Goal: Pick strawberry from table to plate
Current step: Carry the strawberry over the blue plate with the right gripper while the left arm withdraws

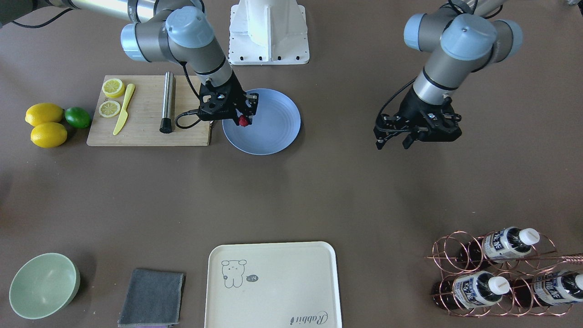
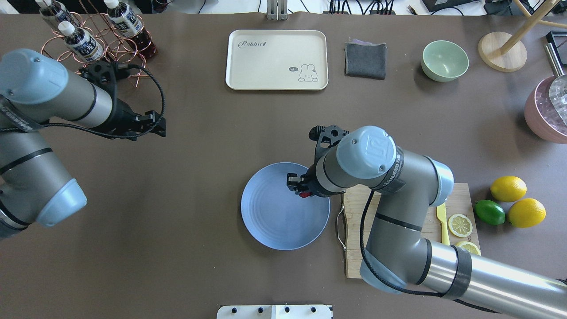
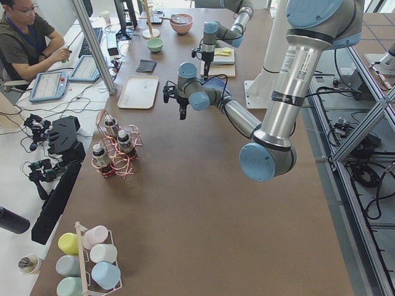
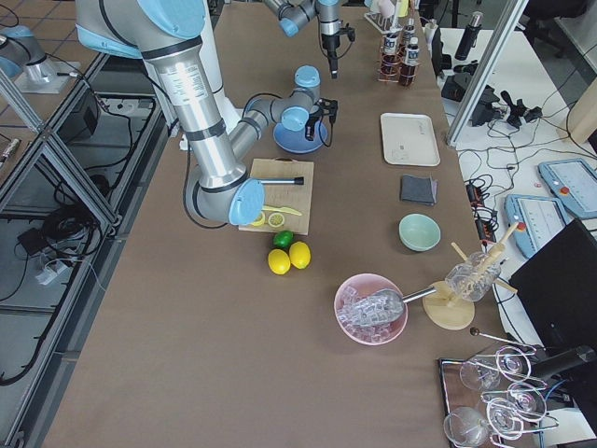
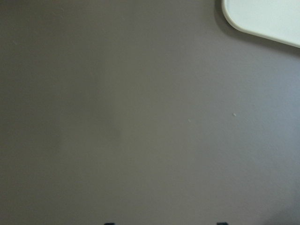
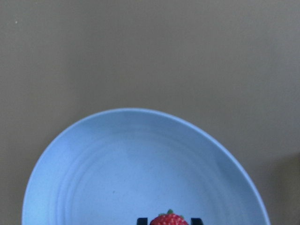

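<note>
My right gripper (image 1: 244, 119) pinches the strawberry (image 1: 244, 121) over the blue plate (image 1: 278, 125), at the side nearest the cutting board (image 1: 145, 123). My left gripper (image 1: 392, 146) hangs well apart over the table (image 1: 291, 196), fingers spread.

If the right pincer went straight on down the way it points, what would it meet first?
The plate. The right pincer points down over it, so the strawberry it holds would likely touch the plate first. How much gap remains between them is unclear.
</note>
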Controlling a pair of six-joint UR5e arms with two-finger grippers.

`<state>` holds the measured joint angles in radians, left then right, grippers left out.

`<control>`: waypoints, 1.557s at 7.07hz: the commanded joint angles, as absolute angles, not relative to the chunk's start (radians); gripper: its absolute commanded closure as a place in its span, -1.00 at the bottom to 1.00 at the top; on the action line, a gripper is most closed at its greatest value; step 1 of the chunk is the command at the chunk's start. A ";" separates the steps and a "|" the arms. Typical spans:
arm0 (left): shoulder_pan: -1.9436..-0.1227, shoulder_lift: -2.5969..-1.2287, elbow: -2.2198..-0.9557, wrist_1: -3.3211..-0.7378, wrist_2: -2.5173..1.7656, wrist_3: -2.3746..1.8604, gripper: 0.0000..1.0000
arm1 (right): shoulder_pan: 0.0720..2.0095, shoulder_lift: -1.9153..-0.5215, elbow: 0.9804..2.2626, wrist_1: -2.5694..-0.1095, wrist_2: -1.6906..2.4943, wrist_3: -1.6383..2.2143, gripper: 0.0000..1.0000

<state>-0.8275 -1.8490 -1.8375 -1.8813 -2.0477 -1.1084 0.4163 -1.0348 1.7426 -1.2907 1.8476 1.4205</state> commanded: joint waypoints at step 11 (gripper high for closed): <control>-1.001 -1.689 -1.896 -1.879 -2.188 -0.925 -0.59 | 0.621 -1.061 1.903 -1.510 1.985 1.325 -1.00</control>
<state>-0.9414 -1.7059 -1.8988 -1.8821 -2.1138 -0.9640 0.4572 -1.0201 1.8154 -1.4133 1.8266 1.4292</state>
